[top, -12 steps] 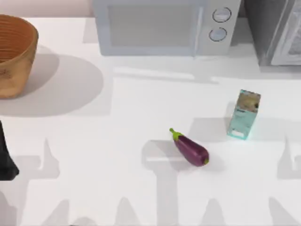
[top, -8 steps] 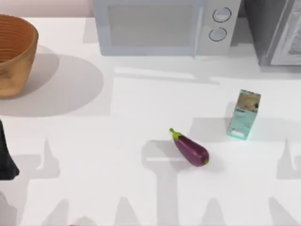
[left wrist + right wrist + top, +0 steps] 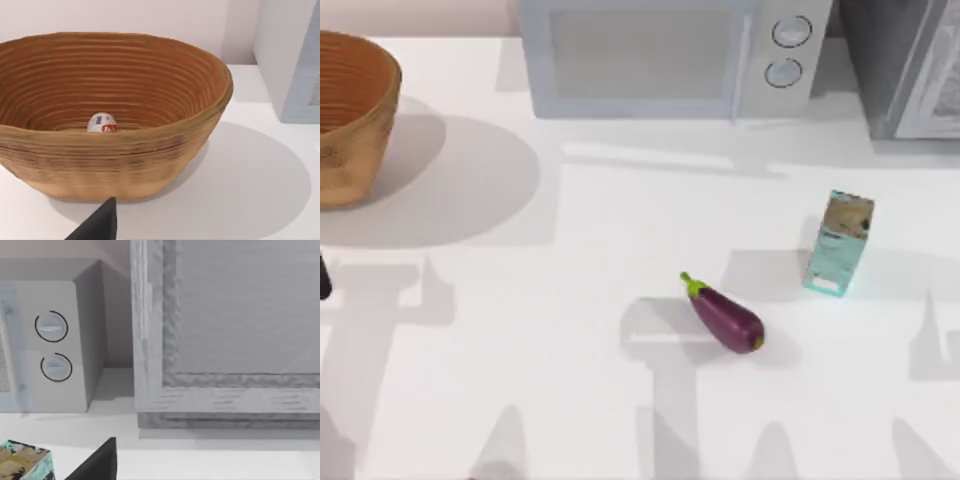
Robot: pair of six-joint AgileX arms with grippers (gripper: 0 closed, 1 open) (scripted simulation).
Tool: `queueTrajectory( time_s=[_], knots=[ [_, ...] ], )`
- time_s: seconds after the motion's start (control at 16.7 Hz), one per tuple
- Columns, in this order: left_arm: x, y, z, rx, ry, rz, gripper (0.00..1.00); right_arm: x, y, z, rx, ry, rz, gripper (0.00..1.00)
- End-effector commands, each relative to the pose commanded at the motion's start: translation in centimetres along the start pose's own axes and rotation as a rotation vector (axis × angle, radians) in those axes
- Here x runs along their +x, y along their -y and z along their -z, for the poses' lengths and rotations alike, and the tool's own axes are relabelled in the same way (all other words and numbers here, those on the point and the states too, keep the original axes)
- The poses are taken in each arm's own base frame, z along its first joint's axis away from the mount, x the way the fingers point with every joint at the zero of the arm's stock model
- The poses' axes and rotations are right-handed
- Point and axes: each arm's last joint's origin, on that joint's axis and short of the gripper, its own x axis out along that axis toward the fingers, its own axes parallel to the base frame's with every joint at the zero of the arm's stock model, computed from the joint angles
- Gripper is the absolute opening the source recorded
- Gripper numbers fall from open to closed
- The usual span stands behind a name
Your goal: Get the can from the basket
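The can (image 3: 102, 123) lies deep in the basket (image 3: 150, 150), mostly hidden behind the near wall. The left tool (image 3: 97, 225) is held just outside that wall; whether it is released or clenched cannot be told. A low approach is judged likely to knock the rim and shove the basket, and the can could roll off a poor grip. The white bench (image 3: 570, 400) also carries an eggplant (image 3: 725, 317), a carton (image 3: 838, 243) and a microwave (image 3: 670, 55).

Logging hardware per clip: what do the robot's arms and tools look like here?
Little shows. The left arm appears as a black sliver at the top view's left edge. The left tool's finger and the right tool's finger are matte black pointed wedges, without visible markings or cables.
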Motion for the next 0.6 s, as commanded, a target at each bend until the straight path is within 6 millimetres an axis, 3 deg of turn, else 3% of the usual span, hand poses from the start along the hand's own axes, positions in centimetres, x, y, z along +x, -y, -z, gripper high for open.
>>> queueTrajectory(
  time_s=[0.12,0.3,0.48,0.6],
  knots=[
    [1.3,-0.2,-3.8,-0.002,-0.082,-0.003,1.00,0.0,0.0,0.0,0.000,0.000,0.000,1.00],
    [5.3,-0.8,-9.2,-0.001,-0.224,-0.012,1.00,0.0,0.0,0.0,0.000,0.000,0.000,1.00],
    [11.5,-1.9,-12.8,0.002,-0.392,-0.021,1.00,0.0,0.0,0.0,0.000,0.000,0.000,1.00],
    [16.3,-2.9,-13.8,0.003,-0.515,-0.025,1.00,0.0,0.0,0.0,0.000,0.000,0.000,1.00]
  ],
)
